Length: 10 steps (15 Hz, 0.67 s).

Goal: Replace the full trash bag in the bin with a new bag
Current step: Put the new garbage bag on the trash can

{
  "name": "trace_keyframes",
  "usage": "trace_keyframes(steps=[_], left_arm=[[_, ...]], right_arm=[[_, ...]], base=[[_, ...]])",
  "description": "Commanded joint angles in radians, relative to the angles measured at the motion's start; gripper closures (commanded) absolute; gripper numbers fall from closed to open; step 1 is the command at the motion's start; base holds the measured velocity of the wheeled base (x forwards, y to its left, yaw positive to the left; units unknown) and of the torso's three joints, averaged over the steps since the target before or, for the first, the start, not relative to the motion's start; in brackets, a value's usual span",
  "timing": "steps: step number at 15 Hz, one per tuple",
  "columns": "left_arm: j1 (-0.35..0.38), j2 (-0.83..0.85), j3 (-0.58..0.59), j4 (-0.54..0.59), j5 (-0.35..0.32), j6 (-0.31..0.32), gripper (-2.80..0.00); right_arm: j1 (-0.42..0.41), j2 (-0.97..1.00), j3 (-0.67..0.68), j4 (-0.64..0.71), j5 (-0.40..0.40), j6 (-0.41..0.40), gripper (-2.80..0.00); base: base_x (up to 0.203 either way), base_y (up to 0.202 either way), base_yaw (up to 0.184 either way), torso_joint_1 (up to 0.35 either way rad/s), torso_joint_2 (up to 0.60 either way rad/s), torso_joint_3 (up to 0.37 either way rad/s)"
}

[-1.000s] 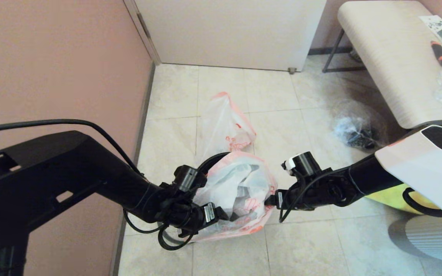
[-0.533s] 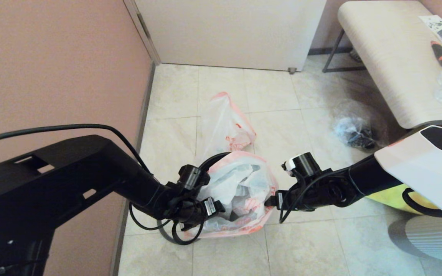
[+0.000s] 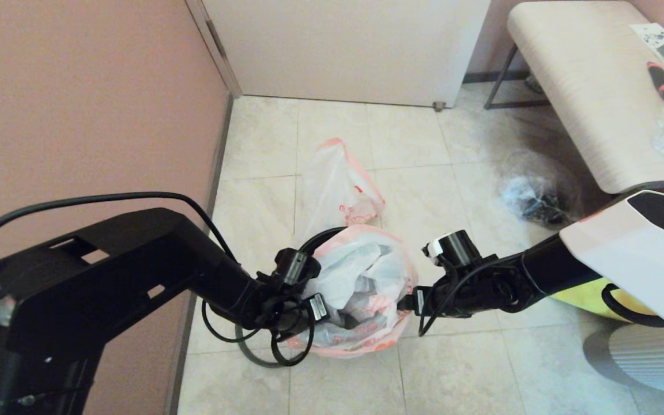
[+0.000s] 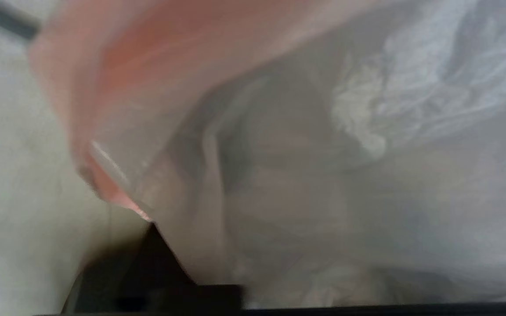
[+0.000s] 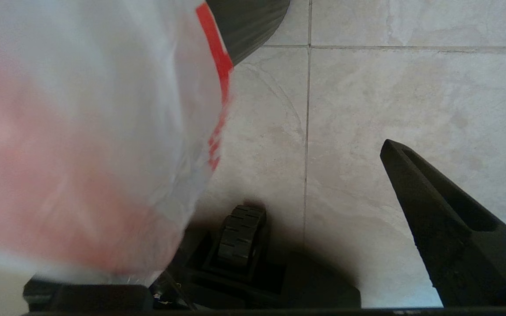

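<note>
On the tiled floor (image 3: 424, 369), left pincer (image 3: 332, 314) has moved lower; grips unclear.

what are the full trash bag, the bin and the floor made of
The full trash bag looks like thin translucent plastic film: white scraps show through it, and it creases softly. The bin shows only a dark curved rim beside the bag, probably smooth plastic, though too little is visible to be sure. The floor looks like glazed beige stone-look tile, with straight grout lines and a faint sheen.
</note>
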Motion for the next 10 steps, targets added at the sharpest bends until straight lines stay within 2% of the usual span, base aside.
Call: trace_keyframes(steps=[1, 4, 6, 9, 10], left_arm=[[0.010, 0.016, -0.006, -0.049, 0.025, 0.003, 0.00], [0.028, 0.014, 0.002, -0.112, 0.096, 0.008, 0.00], [0.026, 0.019, -0.001, -0.115, 0.123, 0.008, 0.00], [0.025, 0.027, -0.003, -0.122, 0.132, 0.010, 0.00], [0.025, 0.027, -0.001, -0.137, 0.135, 0.013, 0.00]], right_arm=[[0.000, 0.003, 0.000, -0.001, 0.000, 0.003, -2.80], [0.005, -0.005, 0.004, 0.002, 0.000, 0.006, -2.80], [0.007, -0.034, 0.021, 0.002, 0.000, 0.019, -2.80], [0.006, -0.100, 0.084, -0.008, 0.012, 0.044, -2.80], [0.007, -0.115, 0.116, -0.055, 0.019, 0.045, -2.80]], base=[[0.000, 0.000, 0.000, 0.000, 0.00, 0.000], [0.000, 0.000, 0.000, 0.000, 0.00, 0.000], [0.000, 0.000, 0.000, 0.000, 0.00, 0.000], [0.000, 0.000, 0.000, 0.000, 0.00, 0.000], [0.000, 0.000, 0.000, 0.000, 0.00, 0.000]])
